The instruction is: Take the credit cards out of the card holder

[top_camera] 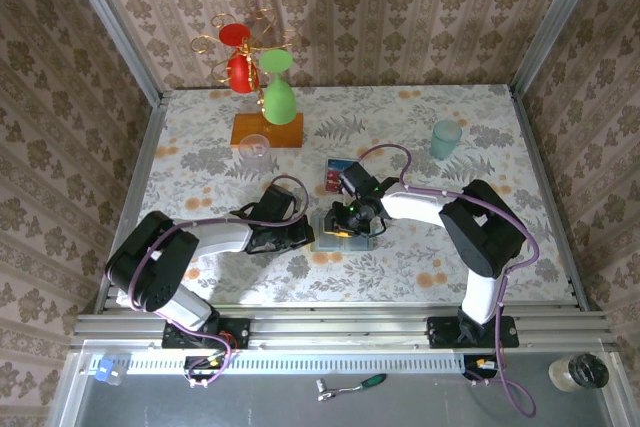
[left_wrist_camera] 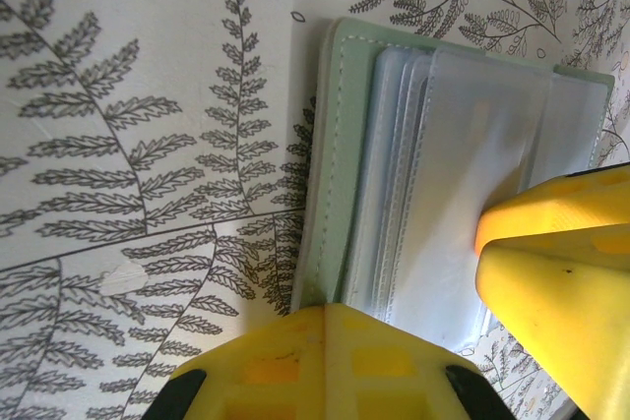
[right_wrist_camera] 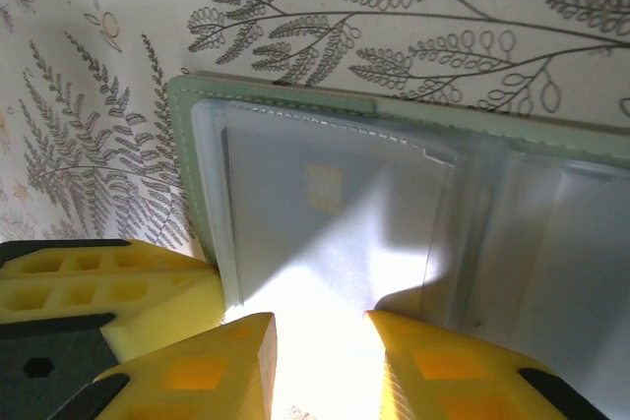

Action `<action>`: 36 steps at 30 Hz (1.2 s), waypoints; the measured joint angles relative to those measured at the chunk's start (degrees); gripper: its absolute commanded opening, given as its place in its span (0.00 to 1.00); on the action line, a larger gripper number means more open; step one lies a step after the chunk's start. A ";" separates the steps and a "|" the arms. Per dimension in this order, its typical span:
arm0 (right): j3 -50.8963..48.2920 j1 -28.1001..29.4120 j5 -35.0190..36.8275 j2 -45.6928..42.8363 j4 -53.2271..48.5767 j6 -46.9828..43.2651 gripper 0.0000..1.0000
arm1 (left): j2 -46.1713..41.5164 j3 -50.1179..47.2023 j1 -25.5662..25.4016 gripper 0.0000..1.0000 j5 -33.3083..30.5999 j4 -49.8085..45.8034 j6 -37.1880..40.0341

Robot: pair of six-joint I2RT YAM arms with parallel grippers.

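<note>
We see the card holder (top_camera: 341, 241) lying open on the worktop (top_camera: 440, 247), about midway between the left and right edges and somewhat nearer the near edge than the far one. In the left wrist view its pale green cover (left_wrist_camera: 340, 145) shows stitching along the border, with a stack of clear sleeves (left_wrist_camera: 472, 164) fanned over it.

The left gripper (top_camera: 300, 234) is closed, its yellow fingers (left_wrist_camera: 325, 341) together at the cover's edge.

The right gripper (top_camera: 352, 215) comes in from the opposite side. In its wrist view its fingers (right_wrist_camera: 443, 361) stand partly apart at the near border of a frosted sleeve (right_wrist_camera: 325, 223). Bright glare fills the gap, so we cannot tell whether they pinch anything. A small yellowish square (right_wrist_camera: 323, 187) shows through that sleeve.

Credit cards (top_camera: 337, 175), red and blue, lie flat just beyond the card holder, toward the far edge, apart from both grippers.

A teal cup (top_camera: 446, 137) stands nearer the far right corner. A wire stand (top_camera: 262, 77) with red and green glasses sits by the far edge, left of centre.
</note>
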 measured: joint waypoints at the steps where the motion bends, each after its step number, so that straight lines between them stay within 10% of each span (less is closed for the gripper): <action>1: 0.09 0.00 0.39 -0.02 -0.46 -0.04 0.30 | 0.00 0.00 0.00 0.00 -0.02 -0.02 0.00; 36: -1.22 -0.17 2.45 -1.55 -2.14 -2.80 0.30 | -4.20 3.41 0.83 0.05 0.20 -6.12 0.20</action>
